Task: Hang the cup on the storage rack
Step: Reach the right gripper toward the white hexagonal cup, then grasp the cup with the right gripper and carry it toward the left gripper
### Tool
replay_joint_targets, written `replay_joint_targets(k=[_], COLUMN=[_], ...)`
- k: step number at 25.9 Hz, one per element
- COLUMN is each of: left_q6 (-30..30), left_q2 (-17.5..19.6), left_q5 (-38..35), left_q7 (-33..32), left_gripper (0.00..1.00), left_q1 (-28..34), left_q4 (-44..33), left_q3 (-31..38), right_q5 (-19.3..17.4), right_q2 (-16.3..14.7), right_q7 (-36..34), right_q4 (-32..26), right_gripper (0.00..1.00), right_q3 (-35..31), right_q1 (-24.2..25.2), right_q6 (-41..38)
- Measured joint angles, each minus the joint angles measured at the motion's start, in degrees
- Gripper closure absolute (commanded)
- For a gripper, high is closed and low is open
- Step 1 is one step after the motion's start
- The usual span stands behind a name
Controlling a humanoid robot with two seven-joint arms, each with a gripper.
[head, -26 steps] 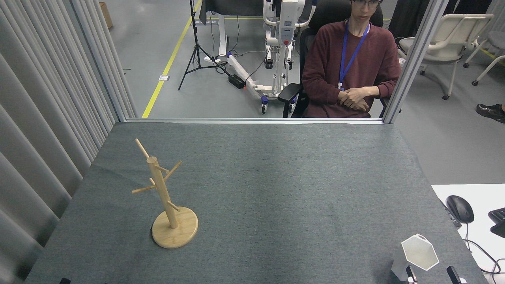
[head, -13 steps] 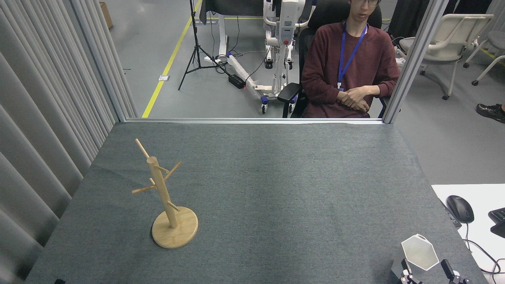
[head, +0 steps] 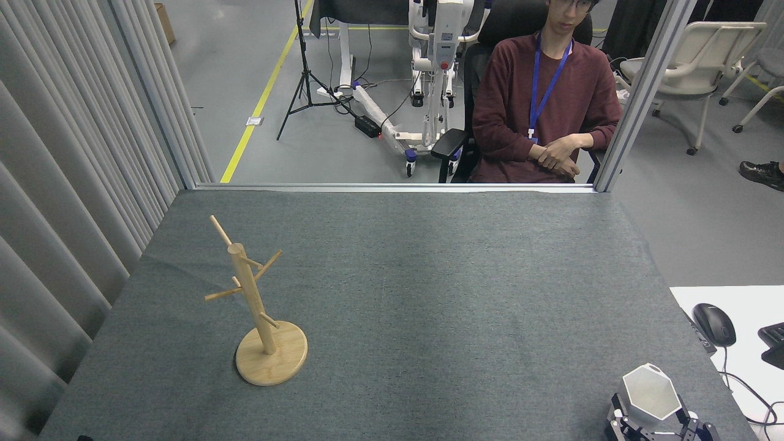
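Right gripper has come up from the bottom edge since the earlier frames, and its two fingers now sit against both sides of the cup, where before they were apart, just below it. Cup position looks about unchanged.

Head view: white hexagonal cup at the near right corner of the grey mat, mouth facing up toward the camera, small tab handle at its far edge. Right gripper fingers flank the cup's lower faces and look closed onto it; actual contact is hard to confirm, as the gripper is cut by the frame edge. Left gripper isn't visible.

Storage rack stands upright on its round base at the near left of the mat, well apart from the cup, all pegs bare.

Person seated beyond the far edge, hands folded. Mouse on the white desk at right.
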Motion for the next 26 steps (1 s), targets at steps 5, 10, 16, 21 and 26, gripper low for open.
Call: replay_joint_targets(k=[5, 10, 16, 21, 26], left_q6=[-0.1, -0.1, -0.3, 0.1, 3.7], left_q2=[0.0, 0.0, -0.2, -1.4, -4.9], left_q5=[0.0, 0.1, -0.9, -6.6, -20.9], left_q7=[0.0, 0.3, 0.7, 0.6, 0.3], left_gripper=[0.00, 0.00, 0.00, 0.00, 0.00], left_q1=[0.0, -0.1, -0.7, -4.4, -8.8], left_q4=[-0.1, -0.3, -2.8, -1.5, 2.2], left_q3=[0.2, -0.2, -7.6, -21.1, -33.0], right_q5=[0.5, 0.3, -0.1, 0.1, 2.2], right_q2=[-0.6, -0.9, -1.4, -0.7, 1.7], right_q7=[-1.1, -1.7, -1.7, -1.8, -1.8], right_q4=[1.5, 0.7, -7.0, -15.3, -21.1], right_gripper=[0.47, 0.47, 0.47, 0.47, 0.47], right_q3=[0.8, 1.5, 1.6, 3.8, 11.0], right_q1=[-0.7, -0.5, 0.8, 3.1, 4.8], right_q6=[0.2, -0.2, -2.6, -4.7, -4.7])
